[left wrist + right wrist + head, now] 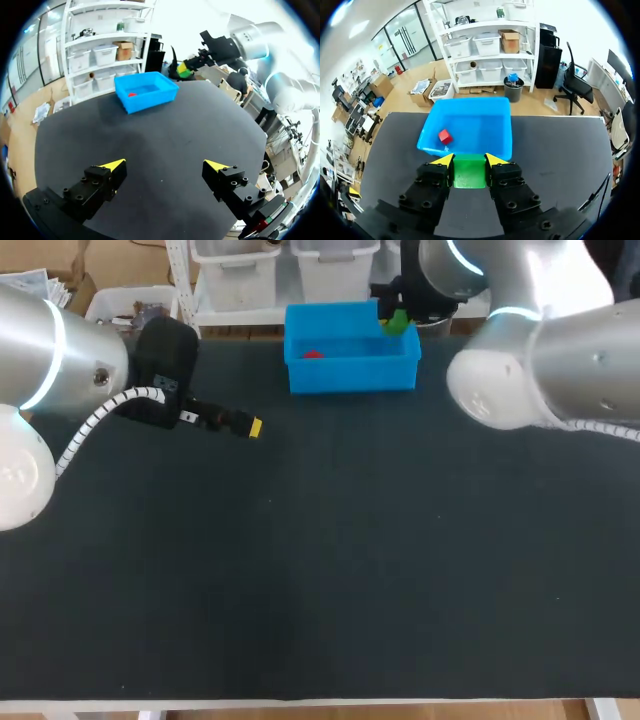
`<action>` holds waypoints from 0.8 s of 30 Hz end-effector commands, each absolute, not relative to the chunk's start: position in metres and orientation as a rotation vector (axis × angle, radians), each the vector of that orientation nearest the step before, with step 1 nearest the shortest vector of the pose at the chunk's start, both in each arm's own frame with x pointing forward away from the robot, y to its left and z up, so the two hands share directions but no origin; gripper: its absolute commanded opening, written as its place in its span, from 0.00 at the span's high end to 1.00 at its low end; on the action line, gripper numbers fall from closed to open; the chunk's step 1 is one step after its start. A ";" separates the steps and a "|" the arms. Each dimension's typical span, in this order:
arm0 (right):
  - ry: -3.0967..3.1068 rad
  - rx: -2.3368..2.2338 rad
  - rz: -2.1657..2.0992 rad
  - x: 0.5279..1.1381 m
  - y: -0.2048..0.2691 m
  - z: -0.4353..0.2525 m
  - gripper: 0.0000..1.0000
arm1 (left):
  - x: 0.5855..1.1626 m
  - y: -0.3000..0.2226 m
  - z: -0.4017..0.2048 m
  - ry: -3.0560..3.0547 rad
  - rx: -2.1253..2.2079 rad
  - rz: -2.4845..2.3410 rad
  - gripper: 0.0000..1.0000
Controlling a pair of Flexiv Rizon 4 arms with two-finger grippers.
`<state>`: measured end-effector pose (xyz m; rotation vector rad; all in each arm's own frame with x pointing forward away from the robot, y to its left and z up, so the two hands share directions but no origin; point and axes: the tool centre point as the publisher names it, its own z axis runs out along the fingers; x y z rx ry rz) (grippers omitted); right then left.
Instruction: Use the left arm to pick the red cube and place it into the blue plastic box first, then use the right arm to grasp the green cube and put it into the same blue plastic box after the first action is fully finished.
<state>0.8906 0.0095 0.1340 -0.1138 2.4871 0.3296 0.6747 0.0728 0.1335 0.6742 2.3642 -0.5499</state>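
Nearest the robot, the left gripper (252, 427) hangs over the dark table (320, 570), well short of the blue box (350, 370) and off toward that box's left end. Its fingers are spread wide with nothing between them, and that's clear in its own wrist view. So the left arm is out of this one.

Farther back, inside the box, there's the red cube (313, 354) on the floor, toward the end nearer the left arm. By the look of it, the first half of the task is done.

Now the far right corner of the box, and here's the action. The right gripper (469, 161) has the green cube (469, 172) pinched squarely between both yellow tips, one fingertip on each side face. The cube sits right at the box's rim, on the gripper's side of it.

This is the relation that matters. From the right wrist, the box's open interior (485, 125) lies straight ahead of the fingers, just past the cube. The red cube (445, 136) is ahead and off to one side, apart from the line of travel. The likely call is a short push forward over the wall, then a release. Letting go here risks the cube catching the rim. How high it hangs above the rim is hard to tell.
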 end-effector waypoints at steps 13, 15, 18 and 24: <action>2.503 -0.117 0.361 0.960 0.032 0.100 1.00 | 0.676 0.075 0.133 2.358 0.682 -0.564 0.00; 2.502 -0.104 0.369 0.964 0.032 0.097 1.00 | 0.676 0.075 0.133 2.358 0.682 -0.564 0.00; 2.500 -0.088 0.377 0.970 0.030 0.092 1.00 | 0.676 0.075 0.133 2.358 0.682 -0.564 0.00; 2.502 -0.070 0.383 0.981 0.026 0.081 1.00 | 0.676 0.075 0.133 2.358 0.682 -0.564 0.00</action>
